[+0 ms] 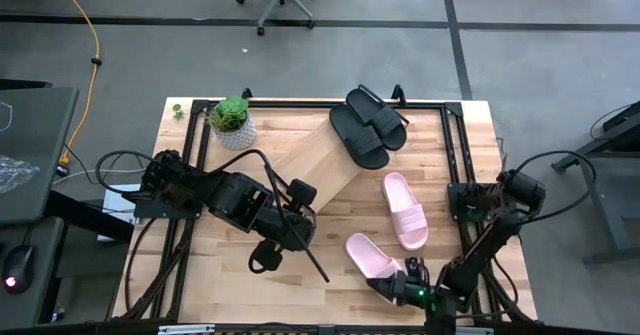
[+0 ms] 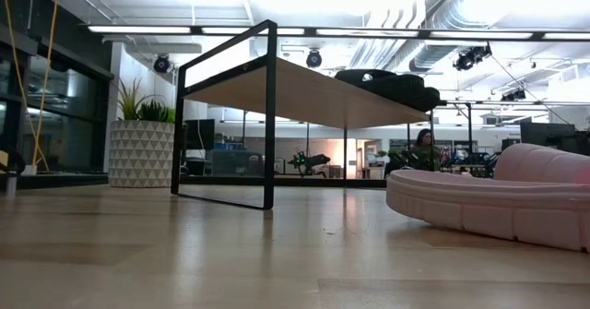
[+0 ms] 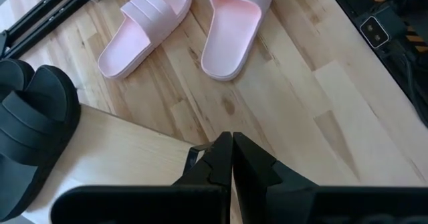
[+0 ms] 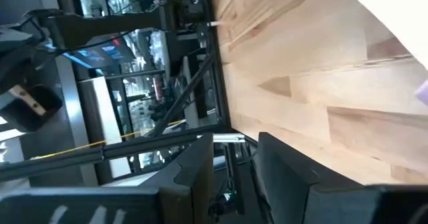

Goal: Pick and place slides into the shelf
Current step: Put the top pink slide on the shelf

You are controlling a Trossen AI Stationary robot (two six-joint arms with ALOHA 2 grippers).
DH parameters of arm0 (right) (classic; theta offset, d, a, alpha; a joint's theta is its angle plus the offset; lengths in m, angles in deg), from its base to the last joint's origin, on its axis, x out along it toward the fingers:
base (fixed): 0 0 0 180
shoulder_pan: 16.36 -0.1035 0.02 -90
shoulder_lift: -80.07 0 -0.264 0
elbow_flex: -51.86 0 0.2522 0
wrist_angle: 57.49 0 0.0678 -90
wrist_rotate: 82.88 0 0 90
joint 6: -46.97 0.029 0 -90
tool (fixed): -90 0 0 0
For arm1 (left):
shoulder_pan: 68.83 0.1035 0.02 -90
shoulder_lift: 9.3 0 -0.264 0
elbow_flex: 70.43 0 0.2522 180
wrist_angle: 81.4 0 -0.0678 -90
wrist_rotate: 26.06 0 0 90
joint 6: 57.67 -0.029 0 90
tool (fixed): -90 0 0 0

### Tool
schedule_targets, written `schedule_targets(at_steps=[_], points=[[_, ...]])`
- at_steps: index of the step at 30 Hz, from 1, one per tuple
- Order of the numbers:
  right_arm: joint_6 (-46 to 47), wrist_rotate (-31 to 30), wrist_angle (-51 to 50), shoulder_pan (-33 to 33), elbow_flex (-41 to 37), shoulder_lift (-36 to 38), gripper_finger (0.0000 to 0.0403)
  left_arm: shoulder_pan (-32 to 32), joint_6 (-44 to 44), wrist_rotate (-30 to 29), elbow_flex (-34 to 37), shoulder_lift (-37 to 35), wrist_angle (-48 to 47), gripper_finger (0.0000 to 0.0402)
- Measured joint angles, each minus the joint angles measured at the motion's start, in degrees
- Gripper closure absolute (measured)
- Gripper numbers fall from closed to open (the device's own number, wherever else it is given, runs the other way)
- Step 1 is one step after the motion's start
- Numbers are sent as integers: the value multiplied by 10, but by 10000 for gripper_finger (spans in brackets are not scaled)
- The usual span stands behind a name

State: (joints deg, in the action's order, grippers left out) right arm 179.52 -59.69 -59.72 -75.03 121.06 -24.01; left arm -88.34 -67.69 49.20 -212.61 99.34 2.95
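Pink slide (image 1: 372, 261) below right pincer (image 1: 405, 287), grip unclear; left pincer (image 1: 297, 215) clenched beside shelf (image 1: 310, 165), near plant (image 1: 233, 121)

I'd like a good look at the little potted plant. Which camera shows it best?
The high view: the potted plant shows whole from above, green leaves in a patterned white pot, at the table's far left corner beside the shelf. The low view shows its side. Neither wrist view shows it.
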Motion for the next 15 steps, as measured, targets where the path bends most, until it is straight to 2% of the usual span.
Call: schedule_targets(at_steps=[4, 8, 10, 13, 15], points=[[-4, 32, -3, 14, 0, 1, 295, 0, -1, 0, 0, 0, 0, 399], [-6, 91, -41, 28, 0, 19, 295, 0, -3, 0, 0, 0, 0, 399], [-14, 101, -66, 32, 0, 35, 295, 0, -8, 0, 0, 0, 0, 399], [-30, 120, -134, 40, 6, 73, 295, 0, -14, 0, 0, 0, 0, 399], [-29, 163, -226, 48, 27, 95, 295, 0, -15, 0, 0, 0, 0, 399]])
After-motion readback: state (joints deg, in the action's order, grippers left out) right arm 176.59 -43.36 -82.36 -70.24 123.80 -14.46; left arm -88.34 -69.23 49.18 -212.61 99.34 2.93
